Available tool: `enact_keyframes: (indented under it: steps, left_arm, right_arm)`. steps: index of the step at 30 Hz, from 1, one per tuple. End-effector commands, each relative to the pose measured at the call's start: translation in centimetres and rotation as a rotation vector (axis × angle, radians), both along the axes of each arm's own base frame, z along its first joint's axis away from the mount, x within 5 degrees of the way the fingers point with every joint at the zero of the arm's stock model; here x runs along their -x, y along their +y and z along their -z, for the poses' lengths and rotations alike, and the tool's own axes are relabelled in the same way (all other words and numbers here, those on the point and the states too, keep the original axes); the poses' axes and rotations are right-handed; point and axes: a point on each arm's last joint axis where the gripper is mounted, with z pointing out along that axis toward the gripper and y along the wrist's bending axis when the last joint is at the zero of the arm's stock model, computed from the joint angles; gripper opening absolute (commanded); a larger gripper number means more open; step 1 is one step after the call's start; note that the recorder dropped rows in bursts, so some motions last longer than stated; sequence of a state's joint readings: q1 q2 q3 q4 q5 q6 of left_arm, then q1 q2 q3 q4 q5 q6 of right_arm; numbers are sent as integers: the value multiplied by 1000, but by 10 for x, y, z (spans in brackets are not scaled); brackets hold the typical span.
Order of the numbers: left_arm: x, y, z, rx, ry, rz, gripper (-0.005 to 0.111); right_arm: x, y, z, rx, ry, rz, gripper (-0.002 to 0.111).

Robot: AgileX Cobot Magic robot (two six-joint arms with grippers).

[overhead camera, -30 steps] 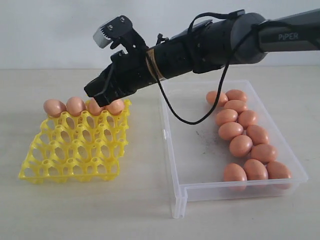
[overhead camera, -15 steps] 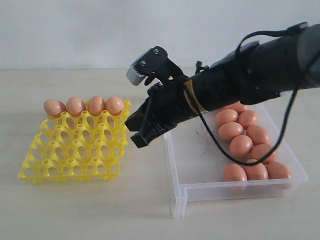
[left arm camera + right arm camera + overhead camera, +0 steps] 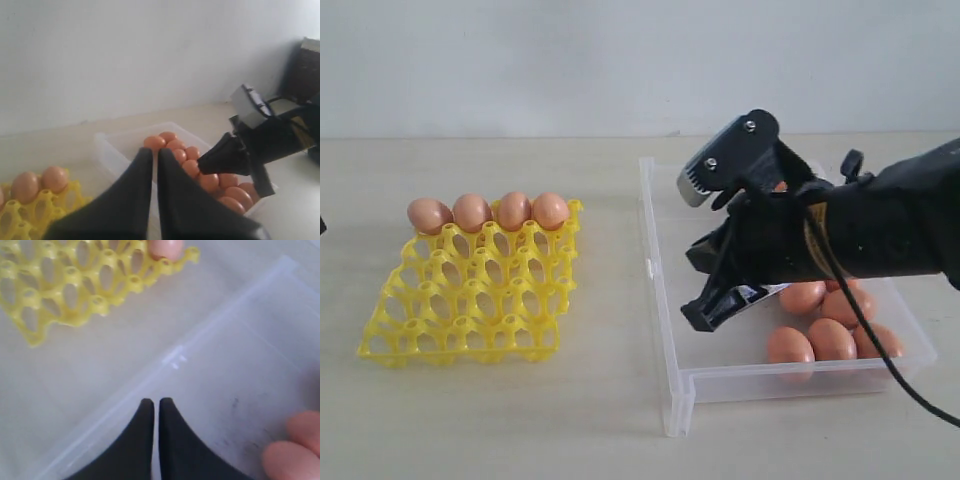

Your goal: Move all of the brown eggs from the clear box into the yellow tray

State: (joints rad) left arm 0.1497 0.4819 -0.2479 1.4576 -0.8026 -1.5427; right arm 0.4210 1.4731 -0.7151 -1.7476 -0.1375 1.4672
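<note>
1. Clear box (image 3: 790,385): landmark; open-topped, with bare, scuffed floor on its tray-side half.
2. Brown eggs (image 3: 831,339): a cluster inside the clear box along the wall farthest from the tray, much of it hidden by the right arm (image 3: 890,235). Four more (image 3: 512,211) sit in one edge row of the yellow tray (image 3: 460,300), which stands beside the box without touching it.
3. Right gripper (image 3: 705,312): jaws together, empty, over the box's bare floor near the cluster.
4. Left gripper (image 3: 152,152): jaws together, empty, well apart from the box on the tray side.
5. Handling, as judged: light, rigid, brittle shell; smooth, prone to roll. Take an outer egg across its narrow middle, with gentle pressure.
</note>
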Motion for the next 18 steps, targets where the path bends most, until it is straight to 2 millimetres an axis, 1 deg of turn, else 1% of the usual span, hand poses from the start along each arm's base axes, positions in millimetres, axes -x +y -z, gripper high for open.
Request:
enact_keyframes:
  steps: [1,3,4,6,7,8,9,10,11,12,14,18]
  left_arm:
    - [-36,9,11,-36,155,-54,4]
    - [-52,9,24,-29,258,-11,4]
    - [-57,9,28,-31,284,9,4]
    - [-68,9,42,-50,348,40,4]
    - [-73,10,49,-71,368,50,4]
    - [-75,10,53,-96,367,62,4]
    - [-75,10,54,-110,357,67,4]
    - [-74,10,56,-131,329,71,4]
    - [-72,10,56,-135,301,63,4]
    - [-68,9,57,-131,263,63,4]
    - [-61,9,60,-130,193,38,4]
    - [-51,12,66,-114,116,-48,4]
  right_arm:
    - [9,-29,0,94,-75,216,0]
    - [13,-40,3,139,-100,294,0]
    - [14,-42,4,151,-103,307,0]
    - [12,-45,3,147,-100,317,0]
    - [8,-50,0,140,-108,342,0]
    - [0,-60,-6,126,-121,383,0]
    - [-4,-68,-10,110,-122,406,0]
    - [-12,-77,-18,42,-107,400,0]
    - [-16,-78,-21,-27,-79,369,0]
    - [-24,-85,-30,-130,-48,351,0]
    - [-38,-90,-39,-245,-6,310,0]
    - [-54,-93,-43,-301,12,324,0]
